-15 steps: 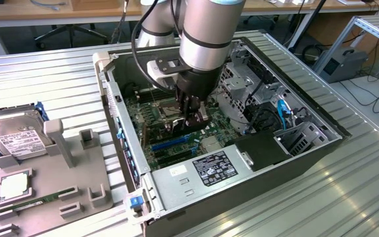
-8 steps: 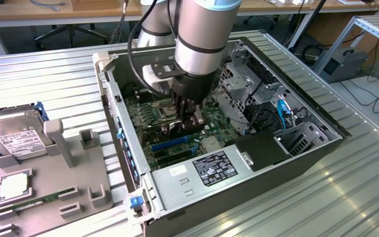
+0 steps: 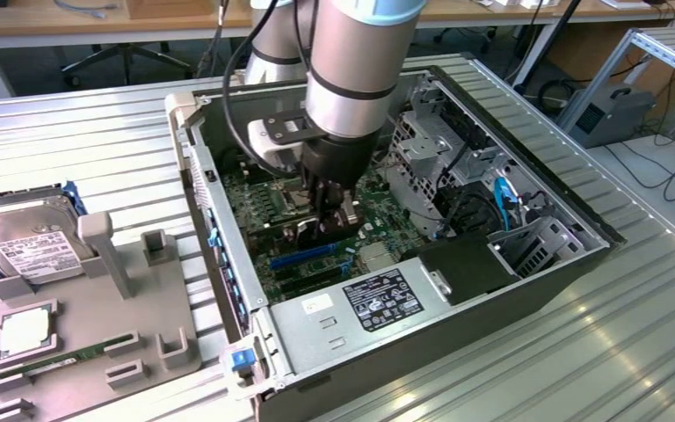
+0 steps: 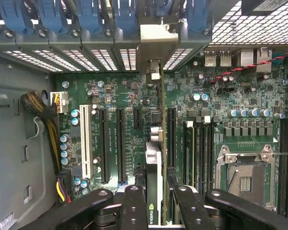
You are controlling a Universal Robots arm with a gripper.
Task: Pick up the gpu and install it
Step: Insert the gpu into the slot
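My gripper [image 3: 328, 215] reaches down into the open computer case [image 3: 431, 308], over the green motherboard [image 3: 256, 198]. It is shut on the gpu [image 4: 153, 158], which the wrist view shows edge-on between the two black fingers [image 4: 133, 206]. The card is held upright above the motherboard [image 4: 120, 96], in line with the long black expansion slots [image 4: 119, 143]. Its tan metal end bracket [image 4: 156, 36] is near the case's rear slot openings, under the blue latches. In the exterior view the gpu [image 3: 314, 233] is a dark piece below the fingers, mostly hidden by the arm.
On the exterior view's left, a grey fixture tray [image 3: 91, 308] carries a silver hard drive [image 3: 27, 237], a processor chip [image 3: 24, 330] and a narrow green memory stick [image 3: 45, 362]. Inside the case are a drive cage [image 3: 425, 141], cables [image 3: 502, 198] and the empty processor socket [image 4: 242, 175].
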